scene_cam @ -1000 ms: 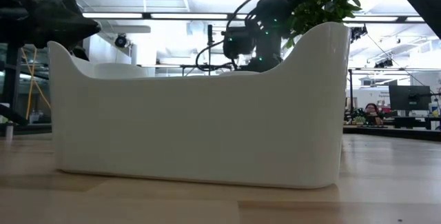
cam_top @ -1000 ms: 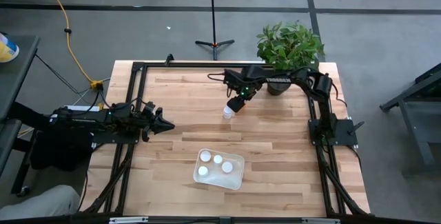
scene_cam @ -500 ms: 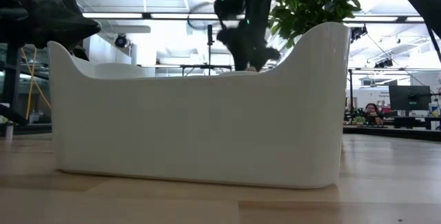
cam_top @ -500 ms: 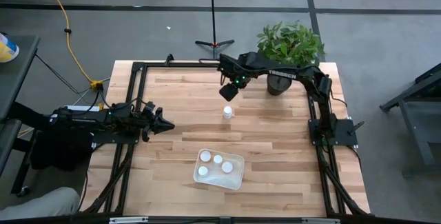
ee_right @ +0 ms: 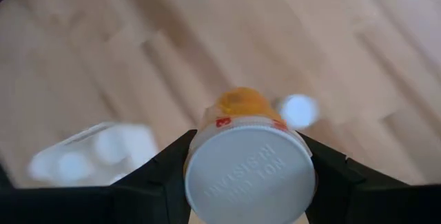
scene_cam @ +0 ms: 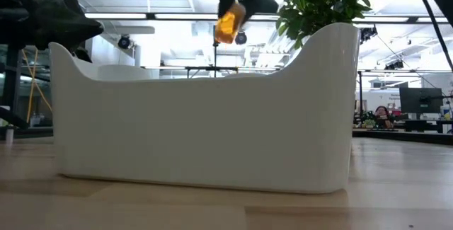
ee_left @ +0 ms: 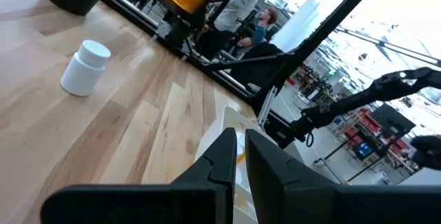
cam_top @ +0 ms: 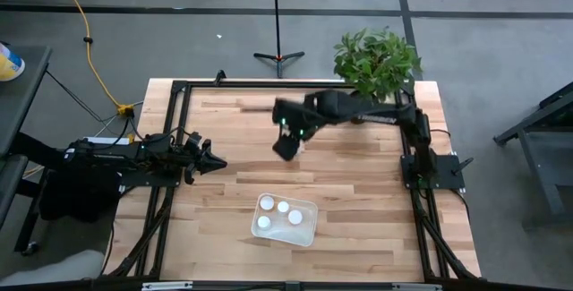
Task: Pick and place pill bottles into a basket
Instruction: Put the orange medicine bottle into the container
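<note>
My right gripper (cam_top: 285, 143) is over the middle of the table, shut on an amber pill bottle with a white cap (ee_right: 248, 165). The bottle's orange body also shows high in the low view (scene_cam: 226, 23). One white bottle (ee_left: 86, 67) stands upright on the wood; it also shows beyond the held bottle in the right wrist view (ee_right: 298, 110). The white basket (cam_top: 310, 228) sits near the table's near edge with several white-capped bottles in it. My left gripper (cam_top: 218, 162) is shut and empty at the table's left side. My right gripper pinches the bottle between its two fingers (ee_right: 162, 165) at the cap end, one finger on each side of the white cap (ee_right: 207, 176). The cap faces the wrist and the amber body (ee_right: 241, 103) points away toward the table. The bottle is lifted clear and hangs tilted.
A black pot with a green plant (cam_top: 376, 58) stands at the far right corner. A black frame (cam_top: 175, 121) runs along the table's edges. Bare wood lies between my right gripper and the basket.
My right gripper has risen well up from the table and shifted a little to the left, lifting the amber bottle. The white bottle on the wood has stayed in place.
</note>
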Robot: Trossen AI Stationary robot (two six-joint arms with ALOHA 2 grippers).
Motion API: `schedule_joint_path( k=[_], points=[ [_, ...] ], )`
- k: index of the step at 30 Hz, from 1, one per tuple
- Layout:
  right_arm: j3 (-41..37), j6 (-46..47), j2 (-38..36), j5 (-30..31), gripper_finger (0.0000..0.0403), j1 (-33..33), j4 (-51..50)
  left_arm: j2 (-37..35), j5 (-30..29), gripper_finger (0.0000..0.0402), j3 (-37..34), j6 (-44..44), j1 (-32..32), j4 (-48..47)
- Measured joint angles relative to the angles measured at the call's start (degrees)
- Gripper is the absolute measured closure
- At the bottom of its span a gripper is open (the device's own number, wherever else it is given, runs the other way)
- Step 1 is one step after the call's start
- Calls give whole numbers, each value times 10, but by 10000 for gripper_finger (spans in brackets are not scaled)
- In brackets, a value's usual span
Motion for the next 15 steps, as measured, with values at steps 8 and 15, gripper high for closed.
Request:
schedule_joint_path(
  k=[8, 15],
  points=[
    [-2, 87, 19, 7, 209, 109, -3, 0, 0, 334, 0, 0, 0, 0],
    [-2, 154, 78, -11, 209, 187, 5, 0, 0, 334, 0, 0, 0, 0]
  ],
)
